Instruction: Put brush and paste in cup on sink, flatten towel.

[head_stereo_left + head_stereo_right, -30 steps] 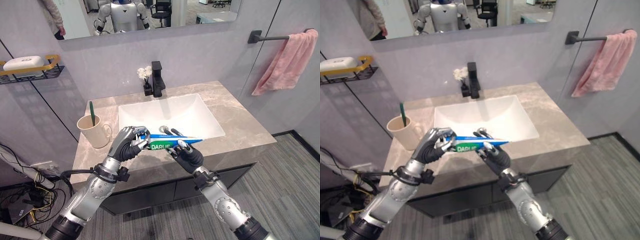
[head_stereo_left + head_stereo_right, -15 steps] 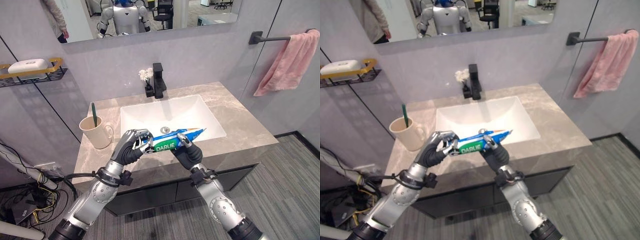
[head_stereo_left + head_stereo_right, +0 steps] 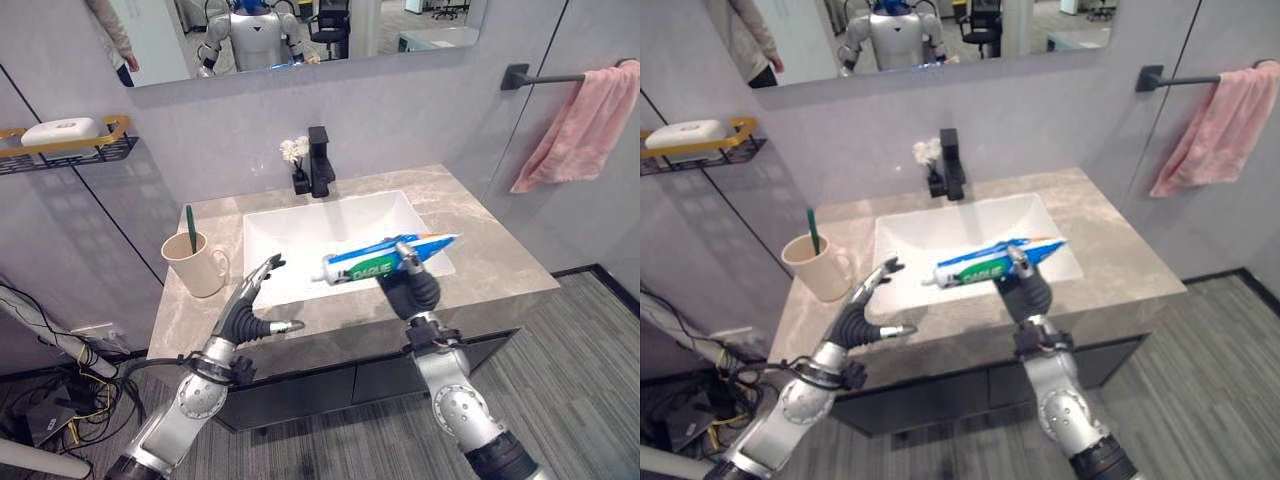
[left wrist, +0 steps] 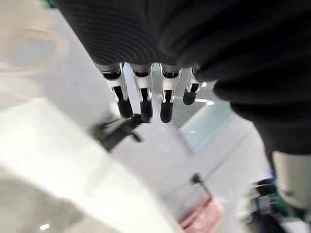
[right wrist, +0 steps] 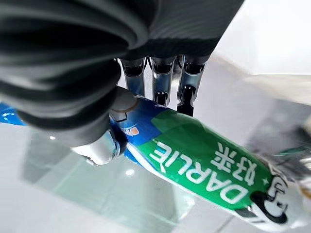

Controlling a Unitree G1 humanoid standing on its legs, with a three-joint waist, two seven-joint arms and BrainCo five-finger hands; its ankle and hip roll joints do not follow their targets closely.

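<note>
Cup (image 3: 193, 264) with the brush (image 3: 189, 228) waits at nine o'clock on the worktop (image 3: 480, 245); left hand (image 3: 247, 314) spread, empty. Right hand (image 3: 411, 291) pinches the paste (image 3: 385, 259) over the sink (image 3: 300, 225). Carry it leftward, cap down, and release inside the rim.

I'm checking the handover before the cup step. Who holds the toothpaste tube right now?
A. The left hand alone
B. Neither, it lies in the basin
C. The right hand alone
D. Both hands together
C. The right hand grips the toothpaste tube above the sink, while the left hand is open, apart from it.
</note>
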